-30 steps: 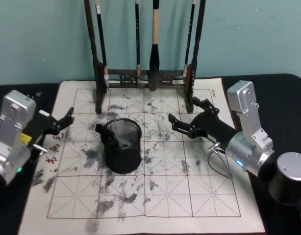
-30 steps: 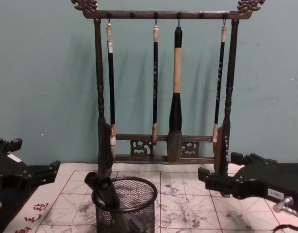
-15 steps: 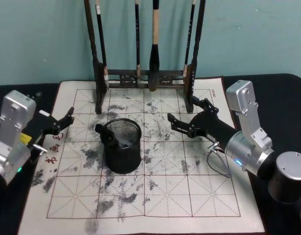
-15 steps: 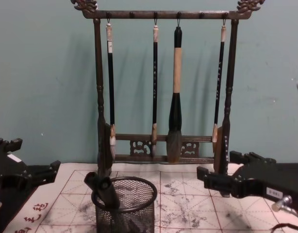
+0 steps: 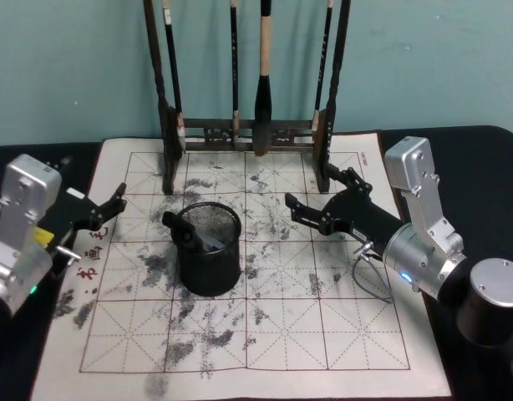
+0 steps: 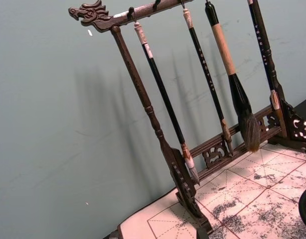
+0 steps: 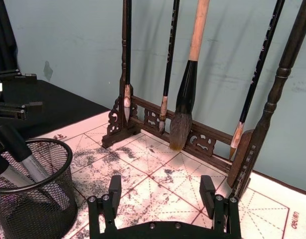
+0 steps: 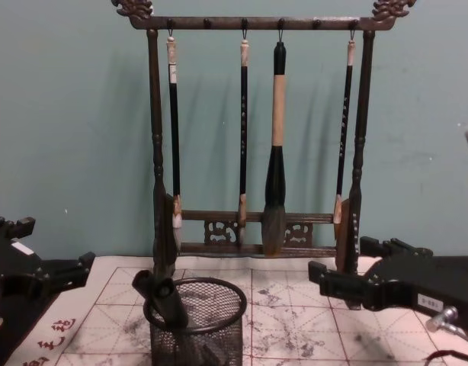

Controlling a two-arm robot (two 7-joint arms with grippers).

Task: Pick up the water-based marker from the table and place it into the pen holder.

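**Q:** Where is the marker?

**A:** The marker (image 5: 192, 236) stands tilted inside the pen holder (image 5: 208, 252), black cap up and resting against the rim on the side toward the table's left edge, grey barrel slanting down to the mesh floor. It leans because the cup is far wider than the marker. Judged from this, the placing looks done.

**Q:** And the holder itself?

**A:** It sits upright on the white felt mat of the table (image 5: 265, 334), left of the mat's middle, on the ink-stained grid. Nothing touches it.

**Q:** What are the grippers doing?

**A:** The right gripper (image 5: 316, 200) hangs over the mat near the right foot of the brush rack (image 5: 248, 129), well apart from the holder, its two fingers spread wide with nothing between them, as the right wrist view shows plainly. It points across toward the cup, the natural line for an arm that serves that spot. The left gripper (image 5: 110, 207) sits at the mat's left edge, also spread and empty, parked clear of the work.

**Q:** Anything behind?

**A:** The wooden rack stands along the mat's far edge with four brushes (image 8: 275, 152) hanging from its top bar, bristles down, clear of both arms.

**Q:** Any risk?

**A:** Little, I judge; only a sweep of the right arm could tip the light cup.
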